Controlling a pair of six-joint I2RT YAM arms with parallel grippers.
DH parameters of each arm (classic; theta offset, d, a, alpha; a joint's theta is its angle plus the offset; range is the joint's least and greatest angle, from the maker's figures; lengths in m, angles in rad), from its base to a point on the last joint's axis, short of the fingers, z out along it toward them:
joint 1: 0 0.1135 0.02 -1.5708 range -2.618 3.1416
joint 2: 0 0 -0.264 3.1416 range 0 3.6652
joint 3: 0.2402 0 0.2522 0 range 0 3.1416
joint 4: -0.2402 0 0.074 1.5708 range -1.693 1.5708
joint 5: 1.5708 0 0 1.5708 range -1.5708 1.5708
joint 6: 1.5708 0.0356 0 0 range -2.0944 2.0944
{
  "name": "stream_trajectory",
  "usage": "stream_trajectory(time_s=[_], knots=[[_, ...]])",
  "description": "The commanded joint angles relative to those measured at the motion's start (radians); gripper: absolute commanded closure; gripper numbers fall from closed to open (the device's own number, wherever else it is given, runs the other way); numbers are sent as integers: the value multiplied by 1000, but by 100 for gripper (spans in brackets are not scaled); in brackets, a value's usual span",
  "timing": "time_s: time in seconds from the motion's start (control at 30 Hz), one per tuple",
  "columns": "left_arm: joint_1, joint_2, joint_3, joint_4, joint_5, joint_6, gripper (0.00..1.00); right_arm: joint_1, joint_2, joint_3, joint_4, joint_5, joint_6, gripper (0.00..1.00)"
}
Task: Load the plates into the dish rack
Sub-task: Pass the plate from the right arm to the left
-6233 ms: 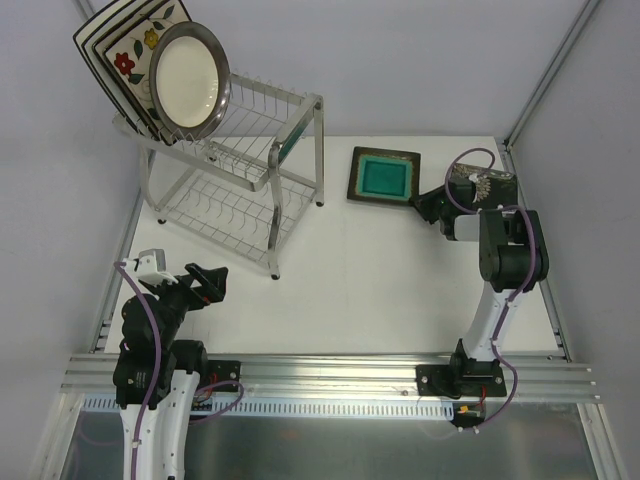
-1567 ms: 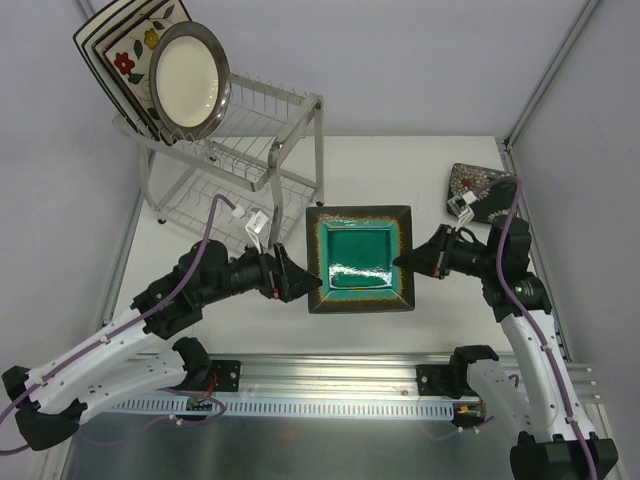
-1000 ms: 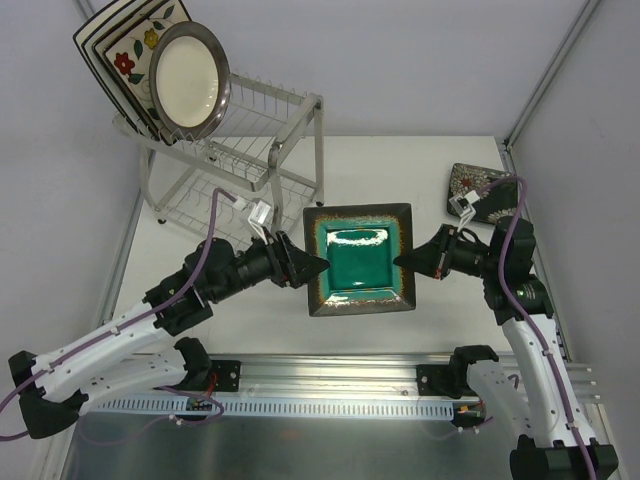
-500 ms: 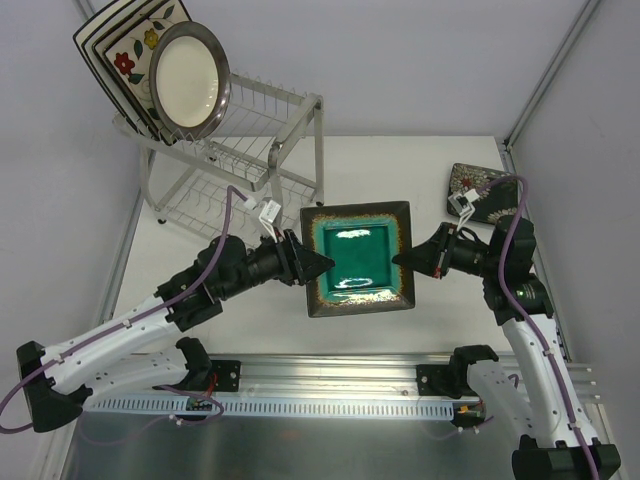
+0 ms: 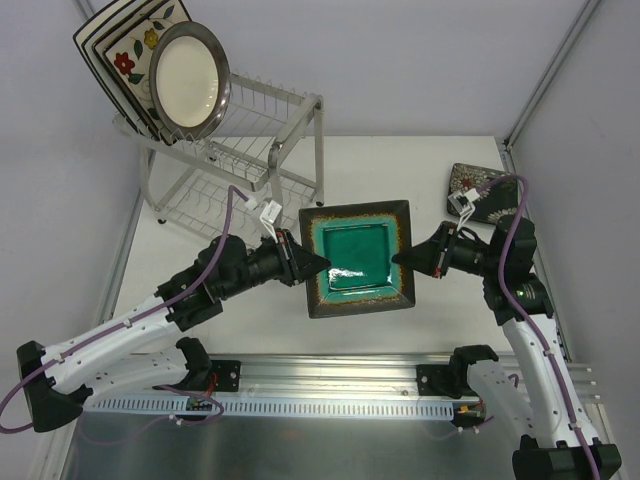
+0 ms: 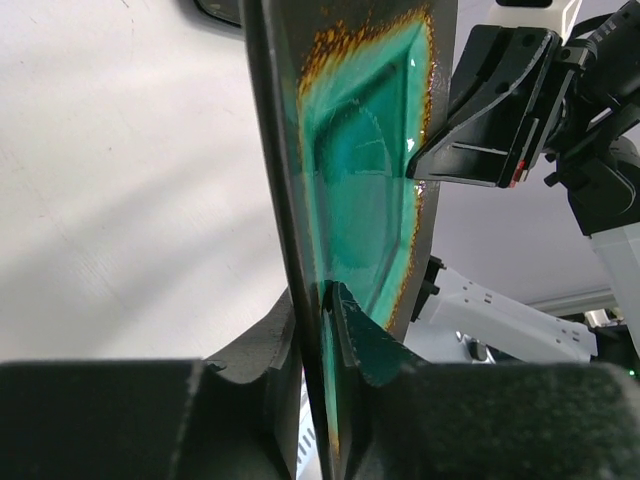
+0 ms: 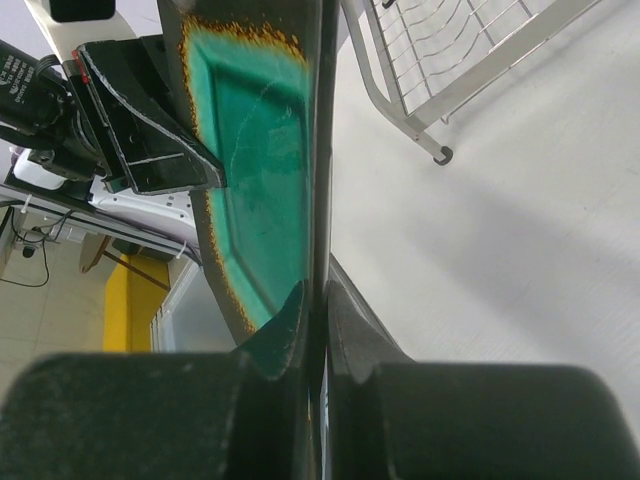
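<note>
Now: teal-centred plate held off bench between both hands. Right hand pinches right rim; left hand clamped on left rim. Judgement: seat left grip deep before right lets go. Dish rack forward-left of left hand.

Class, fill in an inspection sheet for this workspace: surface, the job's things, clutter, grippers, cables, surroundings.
Surface: white table, carrying the rack and one plate.
Job's things: dish rack at the far left, holding the round plate, the flowered plate and more square rims behind; teal plate held off the table between the arms; bloomed plate lying at the far right.
Clutter: nothing seen.
Grippers: left gripper and right gripper each shut on opposite edges of the teal plate.
Cables: purple cable along each arm; the right one passes over the bloomed plate.
Surroundings: grey walls; metal rail at the near edge.
</note>
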Motion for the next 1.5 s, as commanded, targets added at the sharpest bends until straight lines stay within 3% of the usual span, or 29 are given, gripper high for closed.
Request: stream_trajectory(time_s=[0.0, 0.13, 0.47, 0.73, 0.93, 1.27, 1.47], knots=[[-12, -21, -5, 97, 49, -9, 93, 17, -18, 84, 144, -88, 0, 100], [-12, -38, -9, 119, 53, -1, 100, 19, -16, 103, 34, -50, -86, 98], [-12, -110, -41, 196, 13, 106, 100, 19, -8, 124, -204, 47, -292, 35], [-12, -113, -3, 206, -1, 181, 100, 19, -25, 196, -348, 160, -376, 1], [-12, -115, 57, 206, -65, 276, 100, 17, -41, 291, -517, 345, -474, 1], [-7, -3, 313, 176, -46, 476, 100, 17, -183, 279, -540, 844, -439, 1], [114, 144, 511, 157, 49, 488, 100, 19, -301, 206, -536, 979, -418, 0]])
